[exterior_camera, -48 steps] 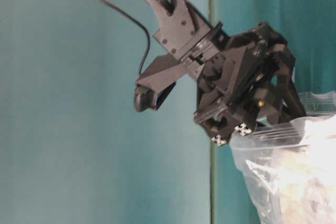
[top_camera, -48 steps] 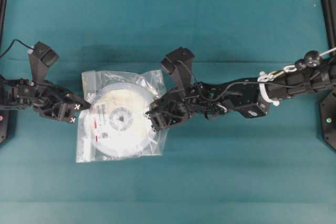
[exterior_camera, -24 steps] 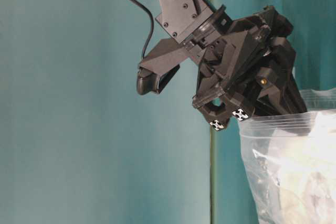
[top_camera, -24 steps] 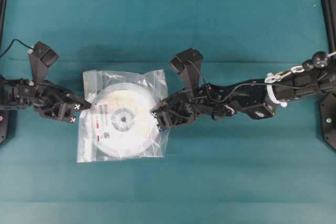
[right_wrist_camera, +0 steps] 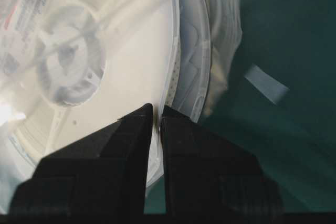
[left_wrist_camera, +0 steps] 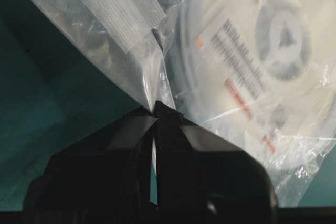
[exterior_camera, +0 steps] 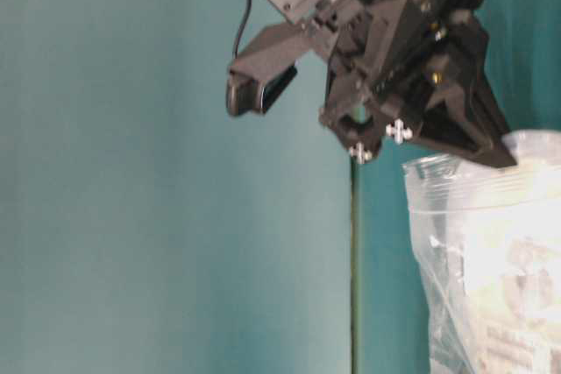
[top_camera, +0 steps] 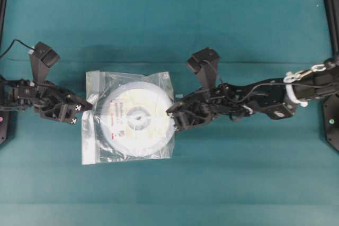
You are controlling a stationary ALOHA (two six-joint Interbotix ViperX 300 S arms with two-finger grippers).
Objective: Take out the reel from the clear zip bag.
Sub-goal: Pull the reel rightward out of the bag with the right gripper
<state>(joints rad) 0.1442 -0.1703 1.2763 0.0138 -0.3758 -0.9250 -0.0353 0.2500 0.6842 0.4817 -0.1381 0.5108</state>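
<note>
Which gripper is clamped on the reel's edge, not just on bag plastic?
The right gripper: it pinches the reel rim. The left gripper holds only the bag.

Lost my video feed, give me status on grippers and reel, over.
Left gripper shut on clear zip bag edge. Right gripper shut on reel rim at the bag's mouth. Reel mostly inside bag. Nothing in the way.
</note>
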